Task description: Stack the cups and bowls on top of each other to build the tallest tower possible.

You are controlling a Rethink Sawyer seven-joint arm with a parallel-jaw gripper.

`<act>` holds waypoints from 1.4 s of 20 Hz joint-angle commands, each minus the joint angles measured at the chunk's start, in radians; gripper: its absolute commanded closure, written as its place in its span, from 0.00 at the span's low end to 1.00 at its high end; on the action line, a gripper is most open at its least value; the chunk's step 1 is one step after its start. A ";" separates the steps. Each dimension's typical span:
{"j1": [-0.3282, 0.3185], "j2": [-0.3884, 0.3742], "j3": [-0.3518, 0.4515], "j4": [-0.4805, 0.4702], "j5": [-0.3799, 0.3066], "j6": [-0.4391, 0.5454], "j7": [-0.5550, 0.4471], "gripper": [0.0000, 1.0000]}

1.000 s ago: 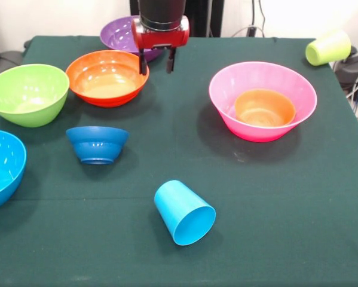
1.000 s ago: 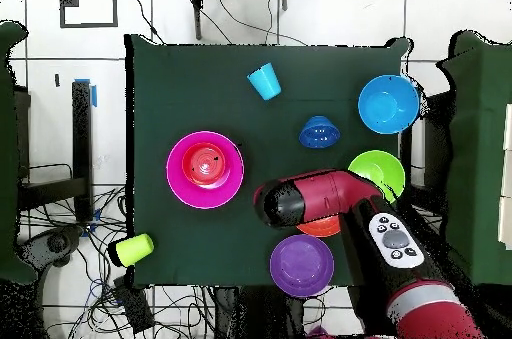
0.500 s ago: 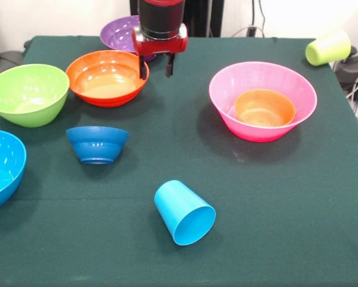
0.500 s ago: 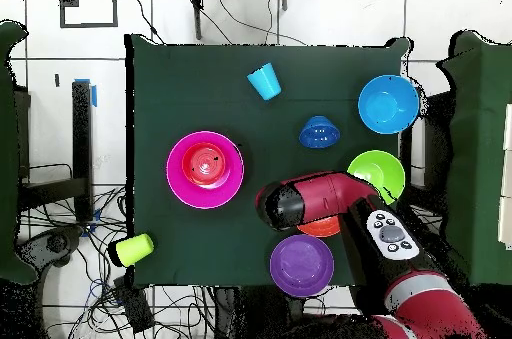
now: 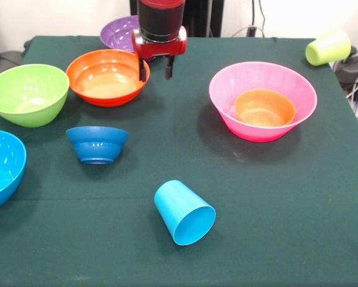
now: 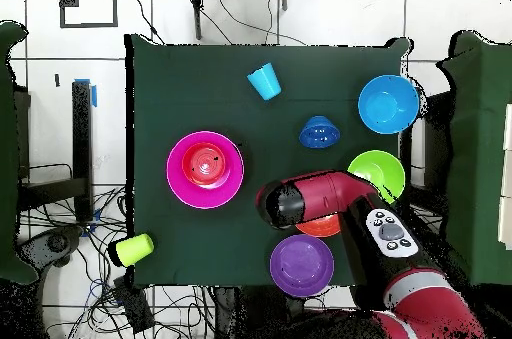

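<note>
Gripper (image 5: 155, 69) is what I check first: it hangs from the red and black arm (image 6: 345, 195) with its two dark fingers (image 5: 143, 67) spread apart and nothing between them, just beside the right rim of the large orange bowl (image 5: 107, 77), one finger over that rim and the other over bare cloth. From the front I see the purple bowl (image 5: 120, 33) behind the wrist, partly hidden by it. I count the lime green bowl (image 5: 27, 94) to the left of the orange one, the sky blue bowl (image 5: 2, 167) cut off by the left edge, and the small dark blue bowl (image 5: 97, 143) tipped on its side between them and the middle of the green table (image 5: 274, 209). The large pink bowl (image 5: 262, 107) sits well apart on the right with the small orange bowl (image 5: 265, 107) nested inside it; that pair is all the tower I have. The sky blue cup (image 5: 184, 212) lies on its side near the front, mouth toward the camera. The pale yellow-green cup (image 5: 328, 48) lies tipped at the far right corner, by the table's edge.
</note>
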 commanded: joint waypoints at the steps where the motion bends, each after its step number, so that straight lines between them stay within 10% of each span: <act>1: 0.028 0.037 0.008 -0.085 -0.066 -0.017 -0.027 0.00; 28: 0.016 0.034 -0.024 -0.082 -0.099 -0.026 -0.046 0.00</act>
